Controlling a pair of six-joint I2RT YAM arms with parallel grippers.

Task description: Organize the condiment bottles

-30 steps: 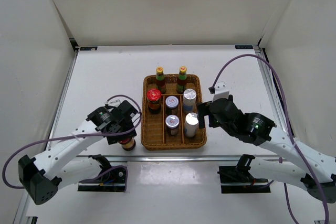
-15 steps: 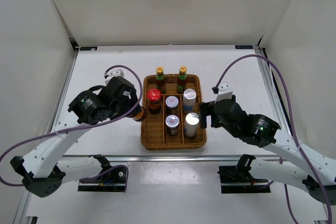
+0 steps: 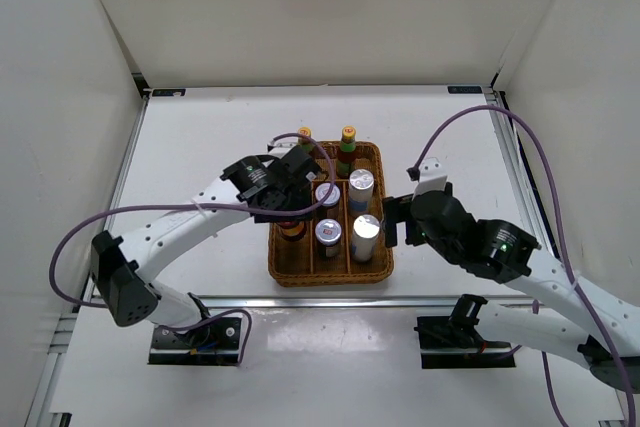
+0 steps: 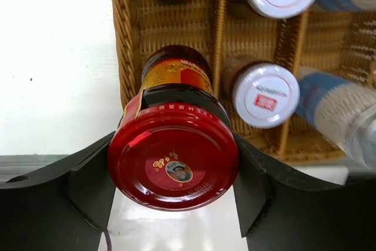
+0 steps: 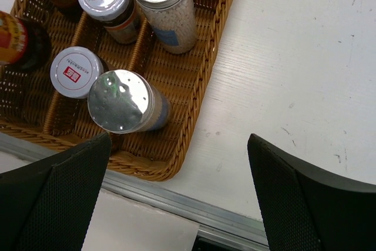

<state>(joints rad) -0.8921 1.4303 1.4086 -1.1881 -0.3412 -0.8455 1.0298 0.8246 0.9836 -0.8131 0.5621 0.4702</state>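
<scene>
Red-lidded jar (image 4: 174,151) pinched inside left gripper (image 4: 171,187), over wicker tray (image 4: 126,45).

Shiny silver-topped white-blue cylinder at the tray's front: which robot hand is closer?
Right. The right gripper sits beside the cylinder, outside the wicker tray; the left gripper holds a red-lidded brown jar across the tray.

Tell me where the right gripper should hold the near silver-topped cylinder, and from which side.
Probably the upper body, just under the silver top, from above. The cylinder stands upright in the tray; the wicker walls surround its lower part, and a white-lidded jar stands close beside it.
</scene>
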